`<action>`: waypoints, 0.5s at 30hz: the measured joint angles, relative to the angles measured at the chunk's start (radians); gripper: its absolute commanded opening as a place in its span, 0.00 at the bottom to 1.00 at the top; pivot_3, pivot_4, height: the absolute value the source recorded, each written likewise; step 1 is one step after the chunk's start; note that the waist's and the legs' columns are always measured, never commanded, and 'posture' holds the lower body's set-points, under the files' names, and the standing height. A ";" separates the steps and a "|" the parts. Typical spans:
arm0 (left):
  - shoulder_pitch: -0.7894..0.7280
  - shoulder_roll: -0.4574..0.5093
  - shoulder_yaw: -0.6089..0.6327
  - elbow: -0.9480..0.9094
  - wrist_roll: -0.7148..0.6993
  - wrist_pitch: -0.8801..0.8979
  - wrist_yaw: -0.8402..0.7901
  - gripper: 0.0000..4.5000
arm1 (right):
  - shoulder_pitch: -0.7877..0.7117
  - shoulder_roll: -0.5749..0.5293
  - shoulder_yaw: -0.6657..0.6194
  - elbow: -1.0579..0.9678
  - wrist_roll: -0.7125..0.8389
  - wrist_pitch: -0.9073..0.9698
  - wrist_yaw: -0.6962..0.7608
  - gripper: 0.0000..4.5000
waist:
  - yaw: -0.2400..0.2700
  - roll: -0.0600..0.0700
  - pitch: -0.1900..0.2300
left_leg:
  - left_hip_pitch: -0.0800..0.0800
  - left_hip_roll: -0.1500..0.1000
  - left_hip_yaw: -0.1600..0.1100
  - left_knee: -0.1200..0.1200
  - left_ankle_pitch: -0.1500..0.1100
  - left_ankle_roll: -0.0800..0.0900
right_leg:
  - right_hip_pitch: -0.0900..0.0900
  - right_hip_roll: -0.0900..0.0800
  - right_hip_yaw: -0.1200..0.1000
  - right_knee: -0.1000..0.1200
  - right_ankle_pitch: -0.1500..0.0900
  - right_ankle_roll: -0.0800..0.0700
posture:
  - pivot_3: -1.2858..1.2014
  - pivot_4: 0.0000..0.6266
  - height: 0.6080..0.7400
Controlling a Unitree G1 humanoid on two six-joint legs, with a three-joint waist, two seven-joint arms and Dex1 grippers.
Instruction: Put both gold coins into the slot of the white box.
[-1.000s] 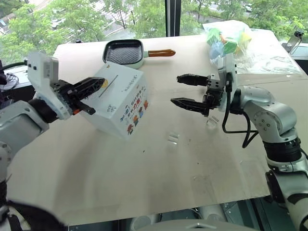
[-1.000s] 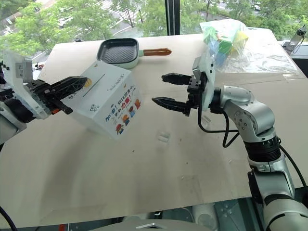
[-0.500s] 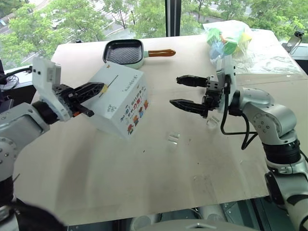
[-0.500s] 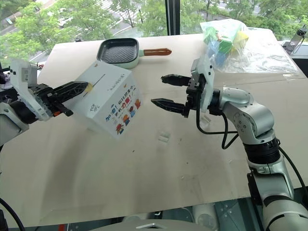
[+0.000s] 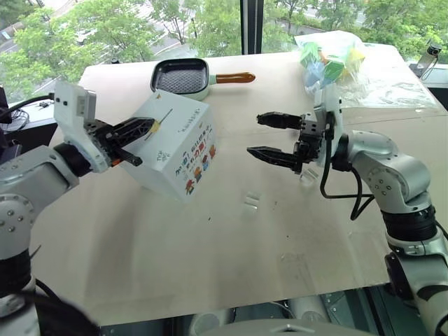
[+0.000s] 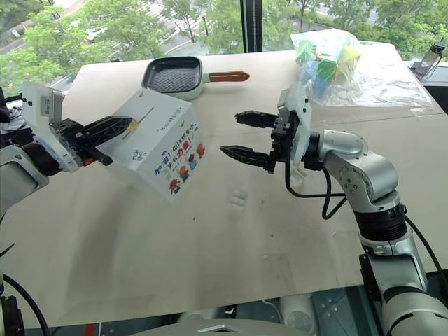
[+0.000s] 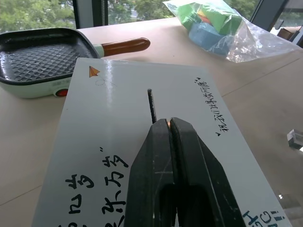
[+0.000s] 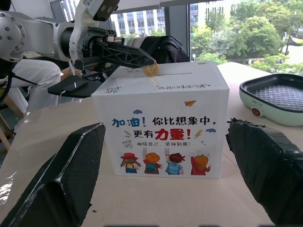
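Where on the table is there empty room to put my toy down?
The widest bare patch is the near part of the table, in front of the white box. There is also room between the grill pan and the plastic bag. It is mostly bare between the box and the right gripper.

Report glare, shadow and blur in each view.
Left wrist view: daylight sheen on the white box top; the left gripper, shut on a gold coin, looms soft. Right wrist view: its open right gripper's fingers are dark blurred masses, the box sharp. Eye views: soft shadows on the table.
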 measured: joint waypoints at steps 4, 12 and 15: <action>-0.011 -0.005 0.000 0.006 0.029 0.011 0.003 0.00 | 0.001 0.000 0.000 -0.003 0.000 0.000 -0.002 0.99 | -0.001 0.000 0.000 | 0.002 0.000 0.000 0.000 0.001 -0.001 | 0.000 0.000 0.001 0.003 0.000 0.000 | 0.52 0.24 0.85; -0.016 -0.018 -0.006 0.009 0.057 0.026 0.001 0.00 | 0.004 0.000 -0.001 -0.007 -0.001 -0.002 -0.009 0.99 | -0.001 0.000 0.000 | 0.003 0.000 0.000 0.000 0.001 -0.001 | 0.000 0.000 0.001 0.004 0.000 0.000 | 0.52 0.24 0.85; -0.018 -0.023 -0.006 0.007 0.065 0.028 0.001 0.00 | 0.004 0.000 -0.001 -0.007 -0.001 -0.002 -0.010 0.99 | -0.001 0.000 -0.001 | 0.003 0.000 0.000 0.000 0.001 -0.002 | 0.000 0.000 0.001 0.005 0.000 0.000 | 0.52 0.24 0.85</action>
